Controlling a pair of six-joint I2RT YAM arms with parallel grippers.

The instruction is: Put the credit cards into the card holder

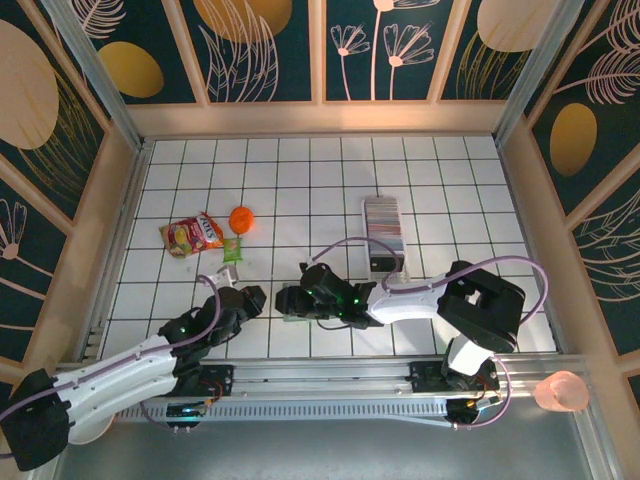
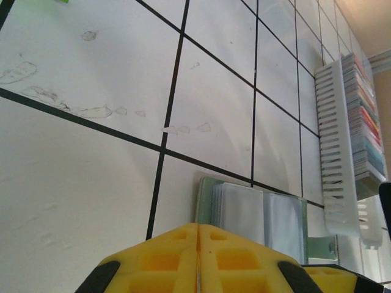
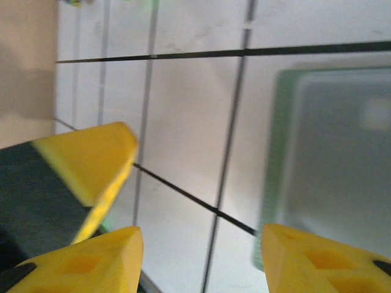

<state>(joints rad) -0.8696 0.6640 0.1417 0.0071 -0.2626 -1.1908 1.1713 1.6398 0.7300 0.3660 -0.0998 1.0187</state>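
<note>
We see the card holder [image 2: 256,220] lying open on the table [image 2: 79,201], just ahead of both grippers; the credit cards [image 2: 360,104] sit in the slotted tray [image 2: 333,152], close together. The left gripper [image 2: 198,235] is pinched shut and empty, the right gripper [image 3: 198,244] roughly half open and empty. It's blurry, but one finger seems to be over the holder's edge, so lowering could shove it away.

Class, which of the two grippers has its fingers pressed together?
The left gripper: its yellow fingers meet along a thin seam, while the right gripper holds its fingers visibly apart.
</note>
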